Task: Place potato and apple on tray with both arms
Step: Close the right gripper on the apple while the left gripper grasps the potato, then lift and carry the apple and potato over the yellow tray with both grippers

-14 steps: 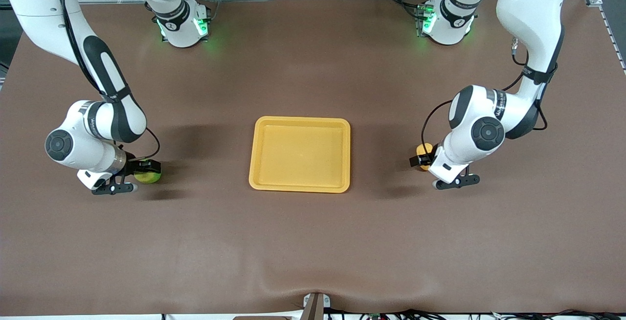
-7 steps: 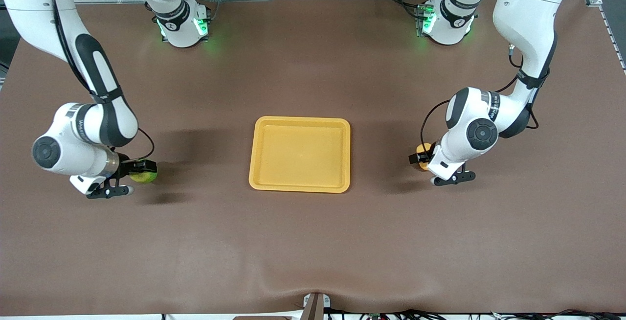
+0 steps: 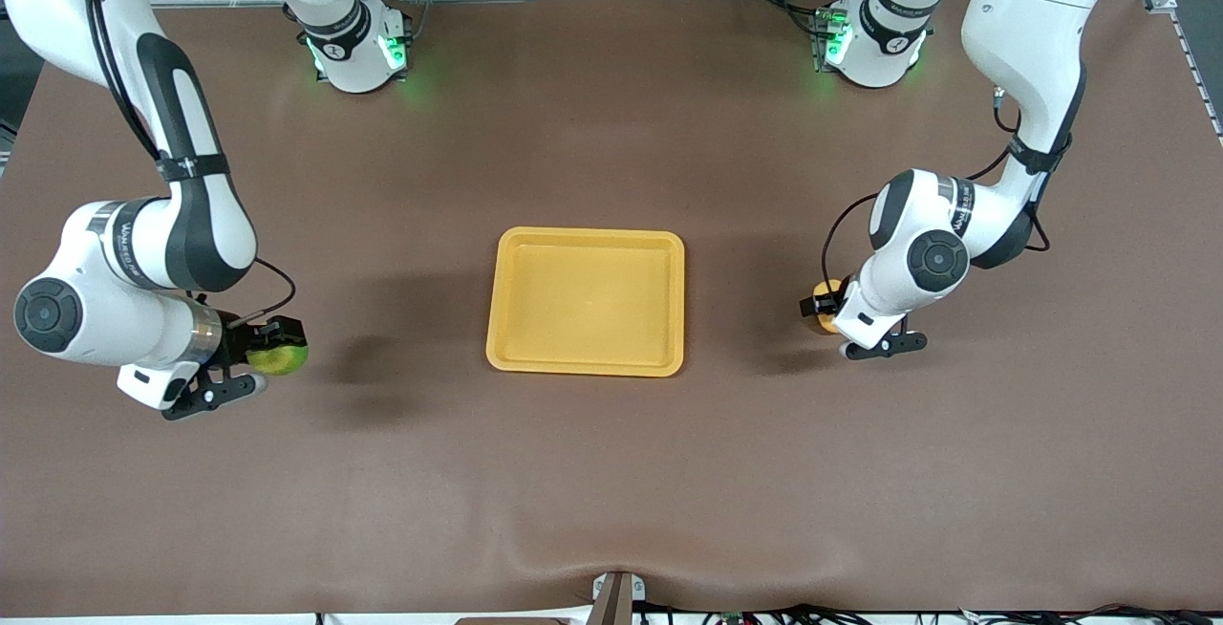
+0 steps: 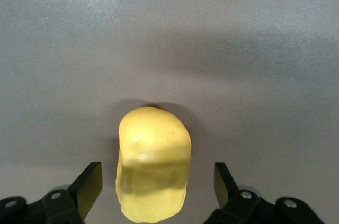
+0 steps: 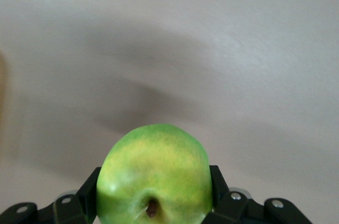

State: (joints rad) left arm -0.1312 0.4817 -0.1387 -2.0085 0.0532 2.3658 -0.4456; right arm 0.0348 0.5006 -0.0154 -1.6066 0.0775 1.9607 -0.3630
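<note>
Front view: the tray [image 3: 586,301] lies on the table [image 3: 611,472] with nothing in it. The right hand [image 3: 260,355] is well away from the tray toward the right arm's end, clenched on the apple [image 3: 278,358]. The left hand [image 3: 827,310] is down at the potato [image 3: 822,305], which sits near the tray toward the left arm's end. Since a second ago the right arm has lifted the apple off the table and drawn it slightly away from the tray, while the left arm has sunk lower around the potato.

Left wrist view: the potato [image 4: 153,163] rests on the table between the fingers [image 4: 89,184], which stand apart from it on both sides, not gripping.

Right wrist view: both fingers [image 5: 221,195] press the apple [image 5: 154,179], stem dimple showing.
</note>
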